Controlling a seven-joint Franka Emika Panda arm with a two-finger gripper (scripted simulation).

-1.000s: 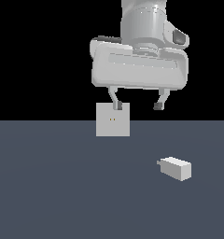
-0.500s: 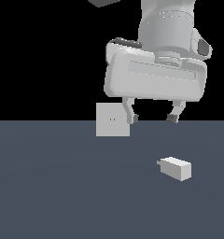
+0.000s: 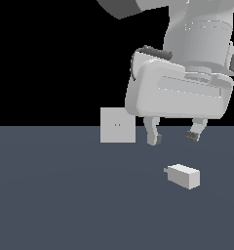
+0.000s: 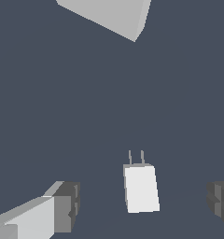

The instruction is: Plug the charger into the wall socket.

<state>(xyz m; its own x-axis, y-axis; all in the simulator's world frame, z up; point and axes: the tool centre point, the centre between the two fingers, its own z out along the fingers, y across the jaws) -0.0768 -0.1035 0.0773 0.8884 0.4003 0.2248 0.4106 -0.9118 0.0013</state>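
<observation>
Since a moment ago your gripper (image 3: pixel 173 138) has swung over, jaws wide, above the charger (image 4: pixel 141 188) lying below between them: small, rigid, probably light, so pinch its long flat sides.

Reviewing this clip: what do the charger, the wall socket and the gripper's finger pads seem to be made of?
It is a render, so materials are only suggested. The charger looks like matte white plastic, flat and glossless, with two thin grey prongs that may be metal. The wall socket reads as a plain light-grey matte plate, possibly plastic. The finger pads are darker grey than the pale gripper body, perhaps rubber.
</observation>
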